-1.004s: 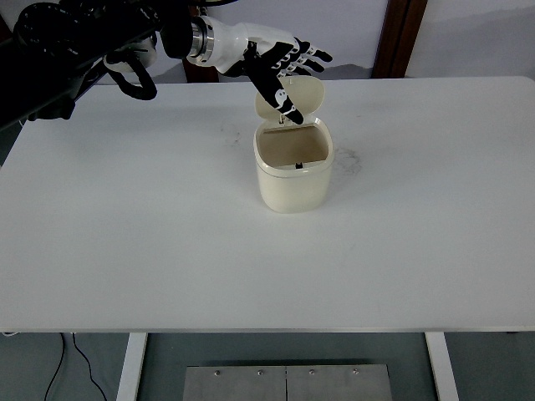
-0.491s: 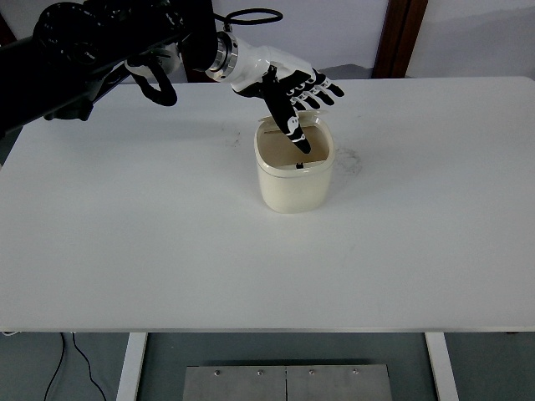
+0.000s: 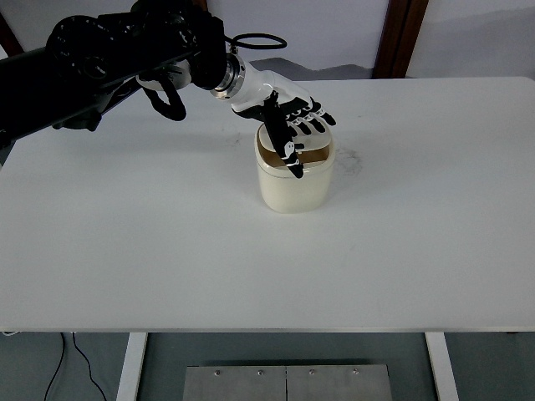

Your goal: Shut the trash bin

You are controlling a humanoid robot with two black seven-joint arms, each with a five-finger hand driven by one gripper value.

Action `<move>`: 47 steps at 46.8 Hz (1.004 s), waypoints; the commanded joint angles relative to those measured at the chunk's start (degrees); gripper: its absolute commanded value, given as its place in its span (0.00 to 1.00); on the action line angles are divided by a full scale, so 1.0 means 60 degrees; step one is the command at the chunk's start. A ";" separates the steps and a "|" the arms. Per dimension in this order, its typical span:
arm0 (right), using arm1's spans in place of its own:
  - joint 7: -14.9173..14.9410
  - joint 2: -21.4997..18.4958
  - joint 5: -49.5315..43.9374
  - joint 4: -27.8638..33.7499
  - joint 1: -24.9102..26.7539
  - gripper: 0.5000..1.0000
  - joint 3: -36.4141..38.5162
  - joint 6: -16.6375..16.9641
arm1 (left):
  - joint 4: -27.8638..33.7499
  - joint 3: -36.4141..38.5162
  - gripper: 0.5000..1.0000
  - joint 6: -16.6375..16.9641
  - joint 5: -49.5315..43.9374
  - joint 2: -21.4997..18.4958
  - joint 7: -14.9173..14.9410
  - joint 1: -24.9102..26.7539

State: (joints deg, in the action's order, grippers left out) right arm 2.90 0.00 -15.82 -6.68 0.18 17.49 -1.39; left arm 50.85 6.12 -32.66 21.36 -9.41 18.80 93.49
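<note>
One arm works: the left hand (image 3: 292, 125) reaches in from the upper left and lies flat over the top of the trash bin (image 3: 293, 178), fingers (image 3: 318, 123) spread and extended, gripping nothing, thumb hanging down over the front of the opening. Bin is cream-coloured w/ rounded corners, standing upright a bit behind the middle of the white table (image 3: 167, 251). Its lid is mostly hidden under the palm; a wide gap shows across the front of the opening, so not fully seated. Right arm not visible.

To do this step well, imo: press straight down w/ the flat palm, not sideways, so the light bin doesn't slide or tip; get the thumb clear of the rim before the lid seats.

No brand, label or readable writing on the bin or table.
</note>
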 commanded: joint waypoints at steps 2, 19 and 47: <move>0.0001 0.0000 0.0000 0.0000 -0.0001 0.98 0.0000 -0.0002 | 0.0182 0.0064 1.00 0.0009 -0.0015 0.0001 0.0060 0.0003; 0.0001 0.0000 0.0000 0.0000 -0.0001 0.98 0.0000 -0.0002 | 0.0226 0.0064 1.00 0.0038 -0.0015 0.0001 0.0060 -0.0099; 0.0001 0.0000 0.0000 0.0000 -0.0001 0.98 0.0000 -0.0002 | 0.0212 0.0065 1.00 0.0229 -0.0117 -0.0101 0.0045 -0.0231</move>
State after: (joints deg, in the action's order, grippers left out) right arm 2.90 0.00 -15.82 -6.68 0.18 17.49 -1.42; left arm 52.41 6.68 -31.30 21.09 -9.66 19.15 91.87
